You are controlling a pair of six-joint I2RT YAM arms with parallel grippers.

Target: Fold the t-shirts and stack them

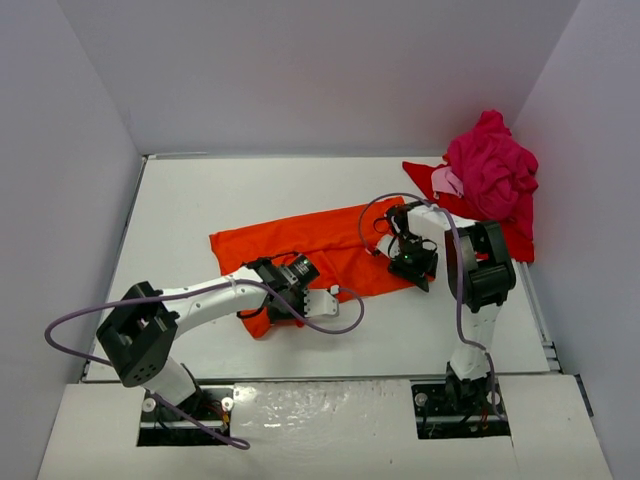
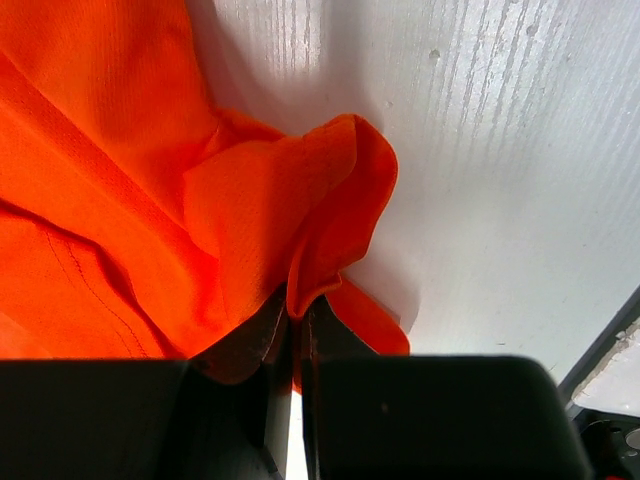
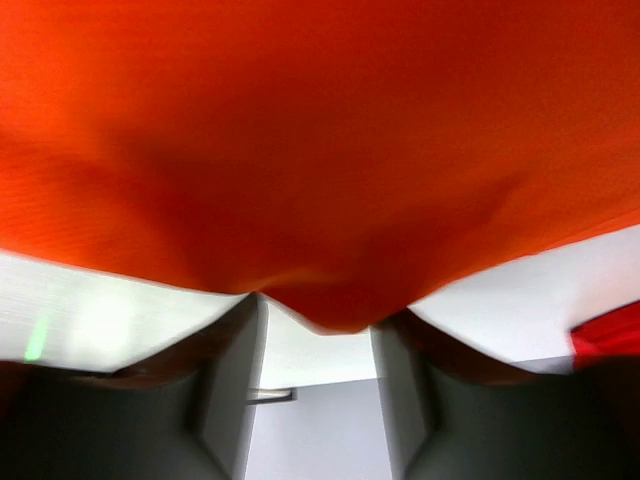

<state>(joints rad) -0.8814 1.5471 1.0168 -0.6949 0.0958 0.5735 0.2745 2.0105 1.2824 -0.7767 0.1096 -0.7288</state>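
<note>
From above you cannot see either pair of fingertips, because each wrist's camera housing sits over them. Only the wrist views settle the grips.

The left wrist view shows your left claw [image 2: 296, 322] pressed together on a puckered fold of the orange-red t-shirt [image 1: 320, 240]. The cloth bunches upward from the pinch, and bare worktop [image 1: 200, 200] lies to its right. Most of the shirt runs off that view's left edge.

In the right wrist view, which is blurred, your right claw [image 3: 320, 312] stands apart. A lobe of the orange-red hem dips between its fingers [image 3: 225, 380], and nothing is clamped. Cloth fills the whole upper part of that view, so you cannot judge there how the shirt lies. A red sliver at the right border is too cut off to name.

Only the overhead view gives you the layout. The orange-red t-shirt lies spread and wrinkled across the middle of the worktop, with the left claw at its near edge and the right claw at its right edge. In the far right corner a crumpled magenta-pink t-shirt [image 1: 490, 170] is heaped on a red t-shirt [image 1: 428, 180], hiding most of it. The two sit apart from the orange-red one. Neither wrist view clearly shows that pile.
</note>
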